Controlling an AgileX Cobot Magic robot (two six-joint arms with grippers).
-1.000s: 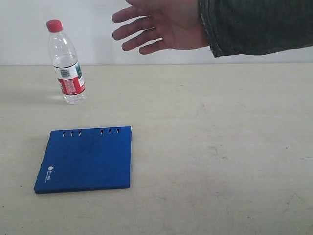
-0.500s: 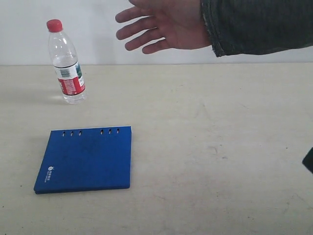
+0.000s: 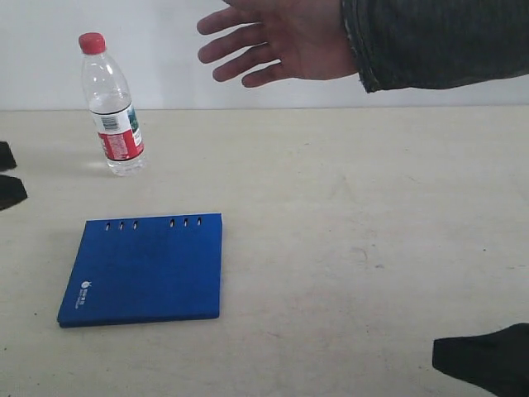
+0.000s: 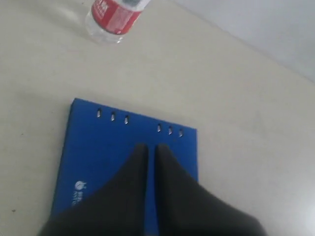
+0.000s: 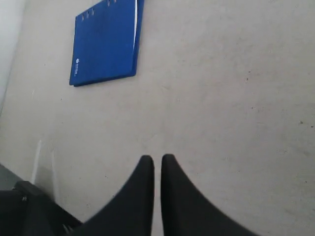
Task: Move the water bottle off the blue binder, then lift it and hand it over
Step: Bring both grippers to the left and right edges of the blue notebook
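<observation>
The water bottle stands upright on the table, behind the blue binder and clear of it; its red cap is on. Its lower half shows in the left wrist view as well, water bottle. The blue binder lies flat, slots toward the bottle, white logo at a near corner. My left gripper hovers to the left of the binder, shut and empty; it shows at the left edge in the exterior view, left gripper. My right gripper is shut and empty over bare table, at the lower right, right gripper.
A person's open hand with a dark sleeve reaches in from the upper right, above the table's far edge, palm open. The beige table meets a white wall behind. The blue binder is far from the right gripper.
My left gripper has come into the exterior view at the left edge. My right gripper has moved further in at the lower right. The person's hand has drifted slightly right. Bottle and binder are unmoved.
</observation>
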